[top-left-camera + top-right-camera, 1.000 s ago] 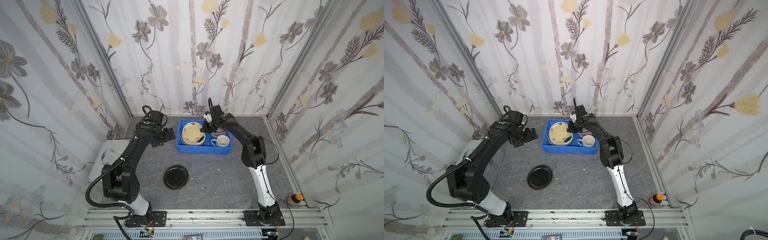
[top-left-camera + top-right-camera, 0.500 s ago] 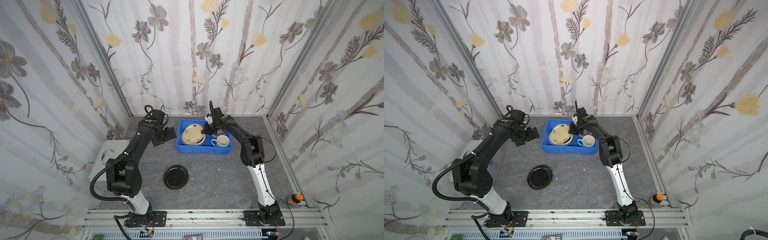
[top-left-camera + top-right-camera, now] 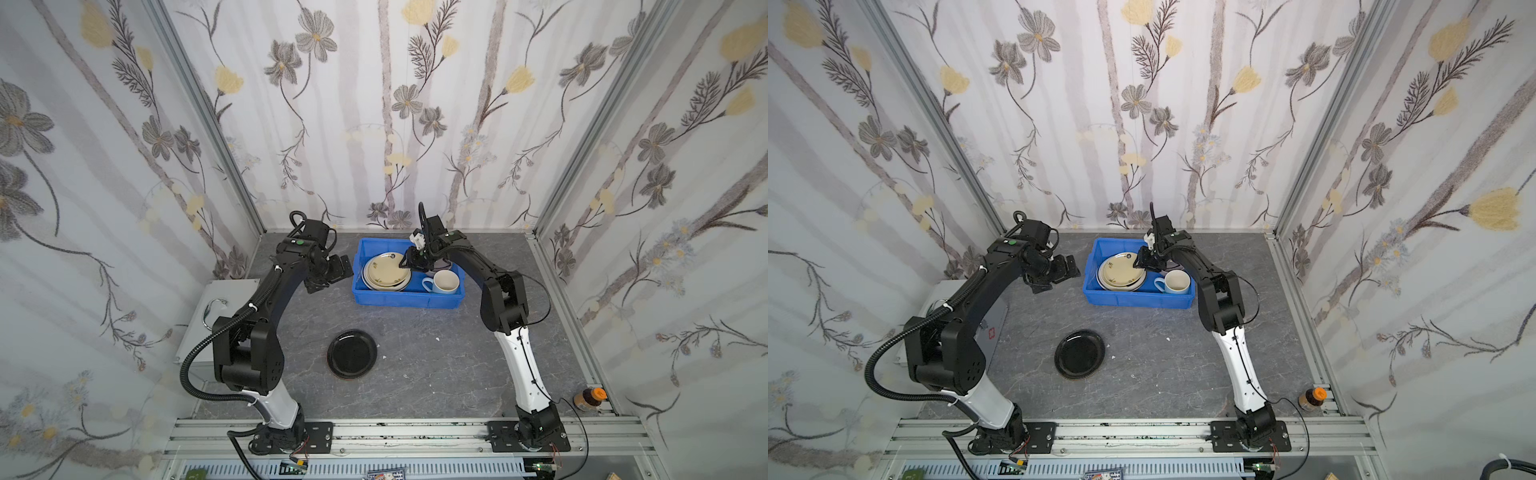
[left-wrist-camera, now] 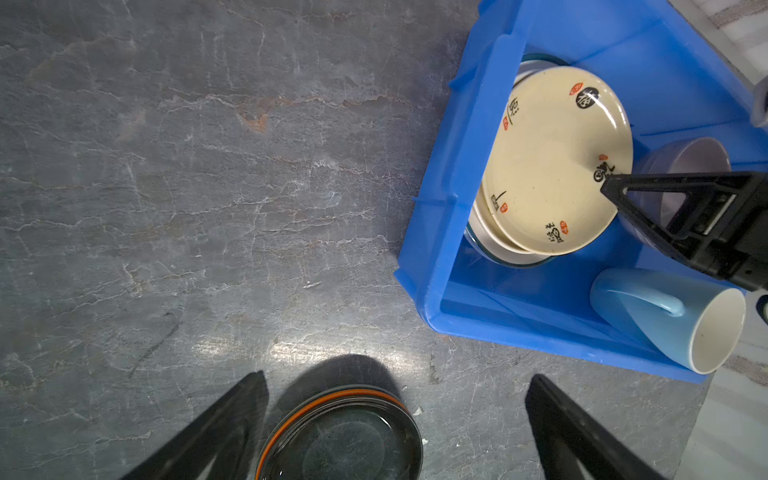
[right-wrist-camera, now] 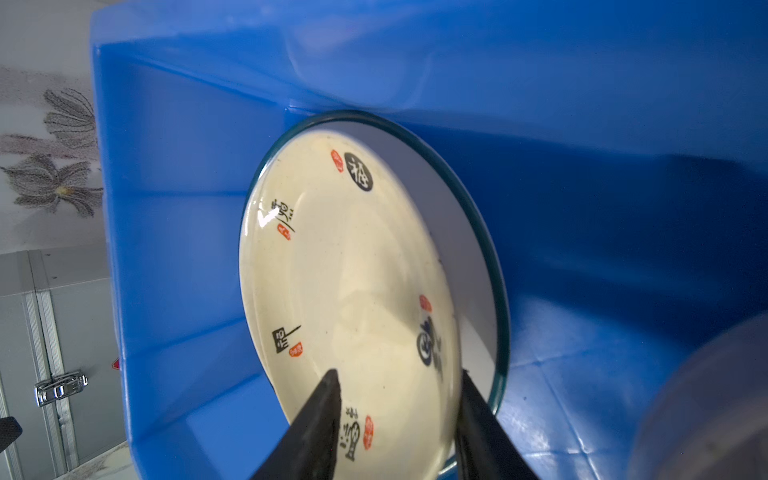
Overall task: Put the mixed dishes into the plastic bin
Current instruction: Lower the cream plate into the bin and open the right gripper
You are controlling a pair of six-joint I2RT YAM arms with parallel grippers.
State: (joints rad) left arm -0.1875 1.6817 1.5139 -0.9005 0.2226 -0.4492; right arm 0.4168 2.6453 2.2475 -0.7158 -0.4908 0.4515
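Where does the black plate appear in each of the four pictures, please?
In a top view: the black plate lies alone, in front of the blue bin.
In a top view: the plate is in the same place, in front of the bin.
Left wrist: the plate is partly cut off, between the left gripper's fingers, with the bin beyond.
Right wrist: the plate is not in it; only the bin's inside shows.
Shared landmark: the blue bin.

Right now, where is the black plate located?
In both top views the black plate lies flat on the grey table, outside the blue bin, alone and nearer the camera than the bin's left end.
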